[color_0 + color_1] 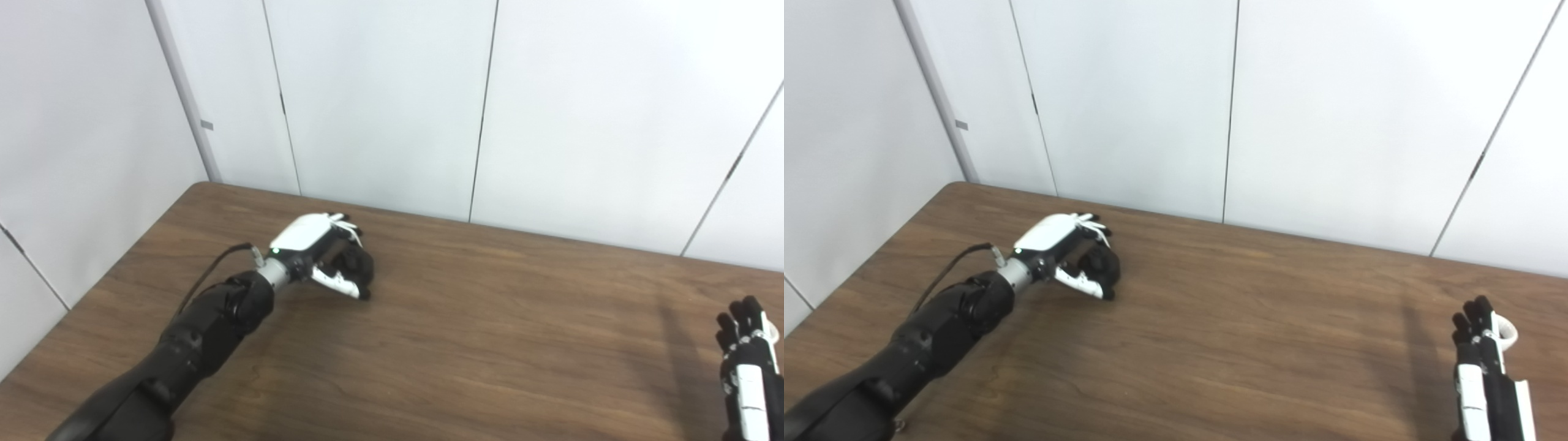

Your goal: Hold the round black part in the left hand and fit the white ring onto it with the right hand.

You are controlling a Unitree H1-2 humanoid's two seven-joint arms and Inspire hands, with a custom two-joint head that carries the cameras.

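Nearest to me, my right hand (1485, 361) is coming in at the bottom right corner, fingers (1475, 318) pointing up and away over the wooden table (1249, 343). In the right eye view I am seeing the white ring (1507, 331) peeking out just beside those fingers, on their right side, touching or nearly touching them; in the left eye view only a pale sliver of it is showing at the frame's edge. I cannot tell from either view whether this hand is actually gripping the ring or merely standing against it.

Well apart, toward the far left of the table, my left hand (324, 254) is lying low over the surface with its white back turned up. Its fingers are curling around the round black part (357, 264), thumb (335, 282) closing underneath, so it is grasping that part. A black cable (208, 272) is arching off the wrist. White wall panels (380, 104) are standing behind the table.
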